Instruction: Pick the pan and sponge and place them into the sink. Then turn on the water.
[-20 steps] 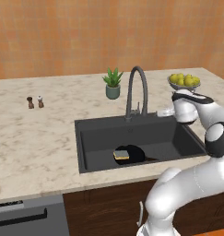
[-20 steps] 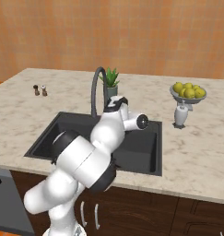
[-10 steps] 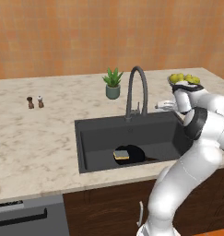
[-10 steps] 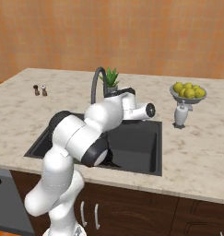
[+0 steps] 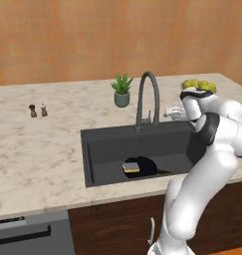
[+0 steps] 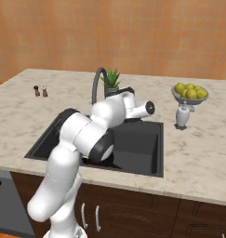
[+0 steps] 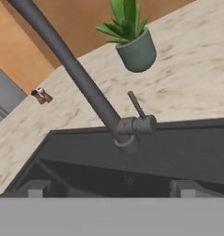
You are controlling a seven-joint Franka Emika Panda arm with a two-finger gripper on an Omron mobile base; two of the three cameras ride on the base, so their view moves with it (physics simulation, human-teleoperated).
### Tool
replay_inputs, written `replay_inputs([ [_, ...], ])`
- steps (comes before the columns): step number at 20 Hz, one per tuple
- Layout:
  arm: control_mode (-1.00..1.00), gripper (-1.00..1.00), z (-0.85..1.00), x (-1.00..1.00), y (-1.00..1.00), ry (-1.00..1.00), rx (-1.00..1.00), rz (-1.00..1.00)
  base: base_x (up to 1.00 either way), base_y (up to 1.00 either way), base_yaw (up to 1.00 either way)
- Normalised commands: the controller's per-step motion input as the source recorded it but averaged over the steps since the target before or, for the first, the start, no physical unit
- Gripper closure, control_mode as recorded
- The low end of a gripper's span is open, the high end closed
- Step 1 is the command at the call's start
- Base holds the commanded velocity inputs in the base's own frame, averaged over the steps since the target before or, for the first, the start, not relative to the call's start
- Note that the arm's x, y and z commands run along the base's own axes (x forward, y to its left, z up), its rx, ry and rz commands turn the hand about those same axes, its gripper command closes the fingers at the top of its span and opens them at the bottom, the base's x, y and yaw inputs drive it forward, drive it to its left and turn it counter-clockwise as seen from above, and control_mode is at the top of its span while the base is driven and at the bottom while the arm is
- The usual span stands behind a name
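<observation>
Pan [image 5: 142,167] and sponge [image 5: 131,167] lying in sink [image 5: 107,149], centre frame; no writing legible; gripper [image 7: 111,191] standing spread, facing faucet [image 7: 85,87].

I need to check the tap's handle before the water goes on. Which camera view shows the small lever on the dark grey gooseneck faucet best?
The hand view: the thin lever stands large and unobstructed, slanting up from the dark grey gooseneck faucet base, behind the dark sink rim. In the left base view it is a tiny stub beside the faucet. In the right base view the white arm covers the faucet base.

A matt dark grey finish is shown by the sink [image 5: 107,154] and faucet [image 5: 146,99]; the tabletop [image 5: 38,149] is seen as polished, veined beige marble.
</observation>
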Motion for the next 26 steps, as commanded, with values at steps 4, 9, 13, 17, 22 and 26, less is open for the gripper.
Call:
replay_inputs([
  [4, -1.00, -1.00, -0.16, 0.09, 0.06, 0.00, 0.04, 0.00, 0.00, 0.00, 0.00],
  [9, -1.00, -1.00, -0.01, 0.08, 0.25, 0.00, 0.01, -0.06, 0.00, 0.00, 0.00],
  [13, -1.00, -1.00, 0.00, 0.07, 0.47, 0.00, 0.00, -0.15, 0.00, 0.00, 0.00],
  [17, -1.00, -1.00, -0.01, 0.14, 0.34, 0.00, 0.00, -0.14, 0.00, 0.00, 0.00],
  [22, -1.00, -1.00, -0.16, 0.26, 0.02, 0.00, 0.00, -0.06, 0.00, 0.00, 0.00],
  [26, -1.00, -1.00, -0.19, 0.30, 0.00, 0.00, 0.00, -0.01, 0.00, 0.00, 0.00],
])
